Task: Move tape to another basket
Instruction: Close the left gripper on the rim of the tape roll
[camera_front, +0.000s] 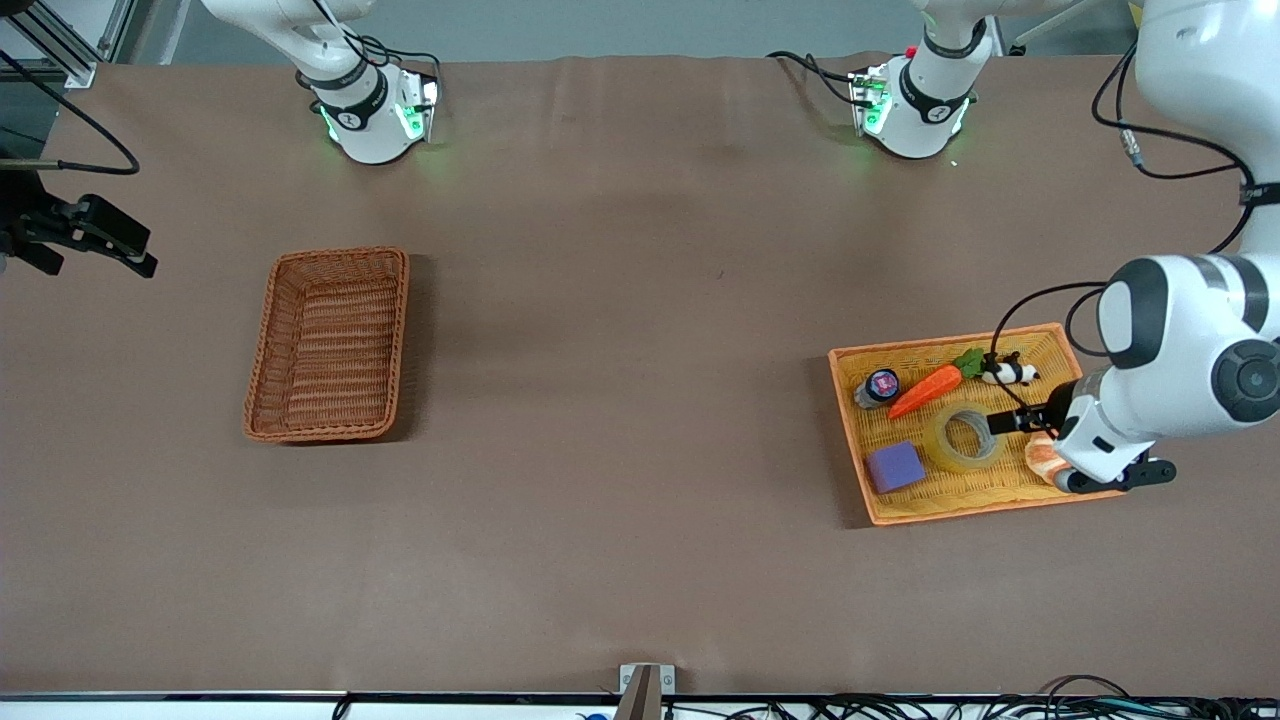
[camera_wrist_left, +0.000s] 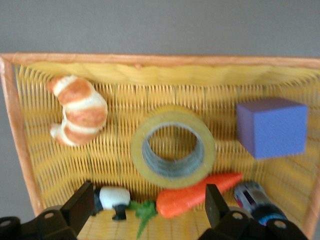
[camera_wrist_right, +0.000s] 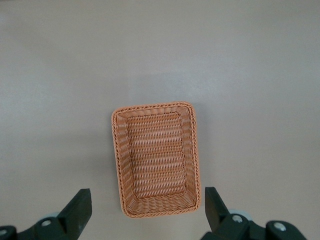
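The tape (camera_wrist_left: 173, 148) lies flat mid-frame in my left wrist view, in the yellow tray (camera_wrist_left: 150, 61). My left claw (camera_wrist_left: 150, 210) hovers wide over it; my right claw (camera_wrist_right: 148, 210) waits wide over the basket (camera_wrist_right: 156, 159). The tape looks light, stiff and slick, so I'd pinch across one wall of the ring.

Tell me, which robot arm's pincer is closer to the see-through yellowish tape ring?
The left one. The left pincer is open above the yellow woven tray, over the see-through yellowish tape ring. The right pincer is open high above the reddish-brown wicker basket, away at the right arm's end.
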